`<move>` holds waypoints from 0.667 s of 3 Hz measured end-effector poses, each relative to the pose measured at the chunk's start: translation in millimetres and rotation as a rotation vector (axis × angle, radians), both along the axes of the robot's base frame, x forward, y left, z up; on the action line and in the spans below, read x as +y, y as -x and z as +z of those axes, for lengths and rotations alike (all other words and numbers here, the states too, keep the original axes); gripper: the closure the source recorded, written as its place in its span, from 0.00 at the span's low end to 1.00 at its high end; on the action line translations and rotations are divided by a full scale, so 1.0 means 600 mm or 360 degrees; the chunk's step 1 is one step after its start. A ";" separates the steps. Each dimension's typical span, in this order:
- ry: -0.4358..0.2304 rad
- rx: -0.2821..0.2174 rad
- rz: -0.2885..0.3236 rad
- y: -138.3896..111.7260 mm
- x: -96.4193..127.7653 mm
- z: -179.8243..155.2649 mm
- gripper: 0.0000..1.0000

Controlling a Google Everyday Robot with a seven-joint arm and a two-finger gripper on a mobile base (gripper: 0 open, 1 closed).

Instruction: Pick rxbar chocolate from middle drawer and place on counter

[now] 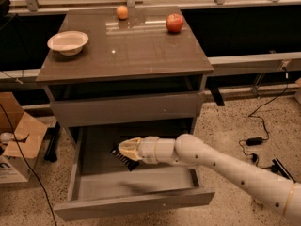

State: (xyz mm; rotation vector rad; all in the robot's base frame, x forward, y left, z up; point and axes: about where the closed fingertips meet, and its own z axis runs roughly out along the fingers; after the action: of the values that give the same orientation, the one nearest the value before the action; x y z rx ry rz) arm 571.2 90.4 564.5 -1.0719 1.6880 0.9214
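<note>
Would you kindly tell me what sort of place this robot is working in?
Probably a lab or office test area, not a home: speckled floor with loose cables, a cardboard box beside the cabinet, and the gripper lifting the rxbar chocolate out of the middle drawer.

Tool (122, 150) with rxbar chocolate (125, 160) above drawer (136, 204)
</note>
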 end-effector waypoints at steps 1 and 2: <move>0.0093 -0.0163 0.0087 -0.015 -0.061 0.114 1.00; 0.0266 -0.0361 0.0134 -0.007 -0.131 0.307 1.00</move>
State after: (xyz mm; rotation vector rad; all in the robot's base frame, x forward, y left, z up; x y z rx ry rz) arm 575.6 12.0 748.5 -1.3162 1.5610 0.6905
